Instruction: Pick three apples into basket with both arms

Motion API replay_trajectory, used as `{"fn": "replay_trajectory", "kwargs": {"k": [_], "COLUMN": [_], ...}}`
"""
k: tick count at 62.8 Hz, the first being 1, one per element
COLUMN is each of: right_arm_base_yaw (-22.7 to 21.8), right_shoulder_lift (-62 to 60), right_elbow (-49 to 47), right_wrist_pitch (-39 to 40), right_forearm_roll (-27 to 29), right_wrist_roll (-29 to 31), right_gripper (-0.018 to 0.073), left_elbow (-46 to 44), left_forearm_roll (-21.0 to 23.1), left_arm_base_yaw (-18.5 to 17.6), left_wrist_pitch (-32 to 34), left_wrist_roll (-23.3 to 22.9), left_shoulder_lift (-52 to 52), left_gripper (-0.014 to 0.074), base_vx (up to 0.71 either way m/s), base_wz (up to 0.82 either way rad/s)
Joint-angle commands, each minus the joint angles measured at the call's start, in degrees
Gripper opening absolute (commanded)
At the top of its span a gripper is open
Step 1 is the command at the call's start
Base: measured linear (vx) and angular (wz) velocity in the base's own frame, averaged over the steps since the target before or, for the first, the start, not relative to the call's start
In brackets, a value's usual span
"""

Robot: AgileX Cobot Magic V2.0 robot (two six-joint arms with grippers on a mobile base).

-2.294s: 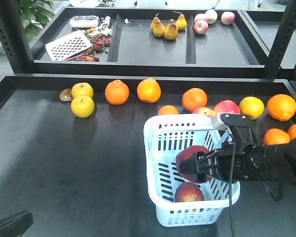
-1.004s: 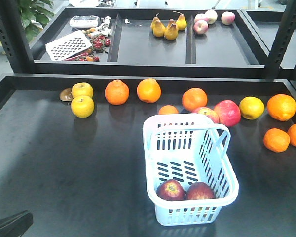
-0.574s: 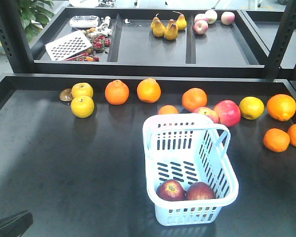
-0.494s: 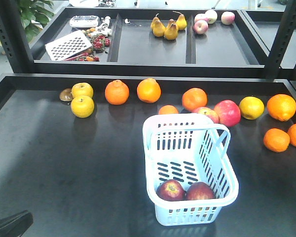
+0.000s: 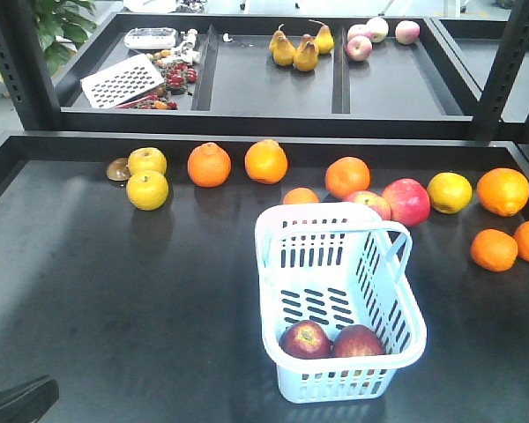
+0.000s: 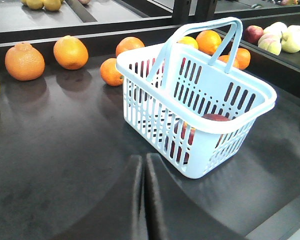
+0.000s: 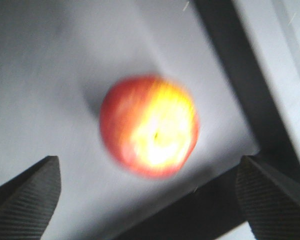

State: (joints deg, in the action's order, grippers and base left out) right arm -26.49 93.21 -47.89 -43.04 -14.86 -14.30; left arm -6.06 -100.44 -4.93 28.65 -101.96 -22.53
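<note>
**Two apples in basket, third seen only by right wrist camera**

Front view: you have the pale blue basket standing on the dark counter, at about 5 o'clock from the counter's middle. Two dark red apples lie side by side at its near end, the left apple touching the right apple. Only the left arm's tool shows in this view, its tip at the bottom-left corner.

Left wrist view: the basket appears from the side with its handles upright. One apple peeks over the rim; a second shows only as red through the slots. The left tool sits low at 6 o'clock of this view, its two fingers pressed together with only a thin seam between them, holding nothing, well apart from the basket.

Right wrist view: this alone shows you a third apple, red with a large yellow patch, blurred, lying on a grey surface beside a dark edge strip. The right tool is spread wide, one fingertip at 7 o'clock and the other at 4 o'clock, with the apple between and beyond them, not touched.

Front view: oranges and yellow fruit line the far counter edge at 12 o'clock, and pears lie on the shelf behind.

No readable writing or labels in any view.
</note>
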Motion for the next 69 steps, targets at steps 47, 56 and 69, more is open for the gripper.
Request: {"fn": "replay_trajectory", "kwargs": {"k": [47, 56, 69], "right_arm_base_yaw": [-3.7, -5.0, -5.0], "right_shoulder_lift": [7.7, 7.7, 7.7], "right_elbow": [-5.3, -5.3, -5.3], "right_wrist_pitch": [-1.6, -1.0, 0.1], "right_forearm_roll": [-0.9, 4.6, 9.9], "right_wrist_roll": [0.1, 5.4, 10.3], "right_gripper": [0.0632, 0.0623, 0.0613], "left_elbow": [-1.2, -1.2, -1.2], "left_forearm_roll": [-0.3, -0.3, -0.3], "left_arm_base_yaw": [0.0, 0.0, 0.0], "left_wrist_pitch": [-1.0, -1.0, -1.0], "left_wrist_roll": [-0.5, -0.5, -0.5], "left_shoulder_lift": [-0.5, -0.5, -0.5], "left_gripper": [-0.0008, -0.0008, -0.0008], "base_vx": [0.0, 0.0, 0.0], "base_wz": [0.0, 0.0, 0.0]}}
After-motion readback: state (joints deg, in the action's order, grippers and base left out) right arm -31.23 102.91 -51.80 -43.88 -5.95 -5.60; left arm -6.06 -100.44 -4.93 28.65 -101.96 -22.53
